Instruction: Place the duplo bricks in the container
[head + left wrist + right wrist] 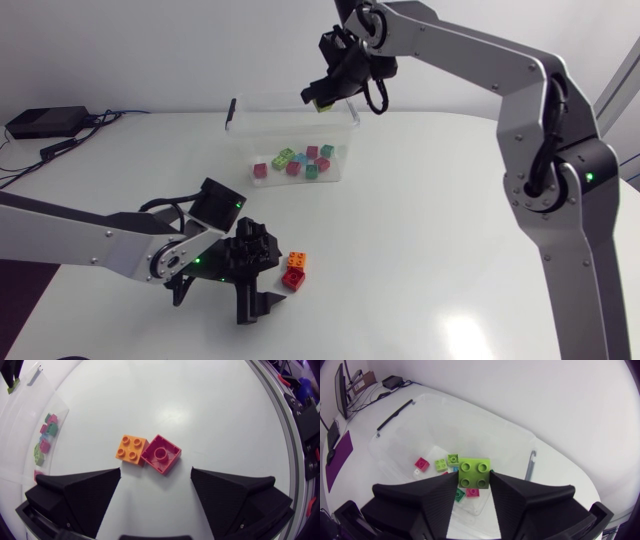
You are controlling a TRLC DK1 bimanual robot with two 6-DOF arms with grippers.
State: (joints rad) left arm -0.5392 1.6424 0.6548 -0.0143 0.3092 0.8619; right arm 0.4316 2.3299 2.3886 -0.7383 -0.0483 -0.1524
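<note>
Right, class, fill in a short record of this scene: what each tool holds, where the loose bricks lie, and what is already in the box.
left tool: open, holding nothing, low over the table
right tool: shut on a green brick, held above the clear box
loose bricks: orange brick and red brick, touching each other on the table just ahead of the left tool
box contents: several small bricks, pink, green and teal
not yet in the box: the green, orange and red bricks
</note>
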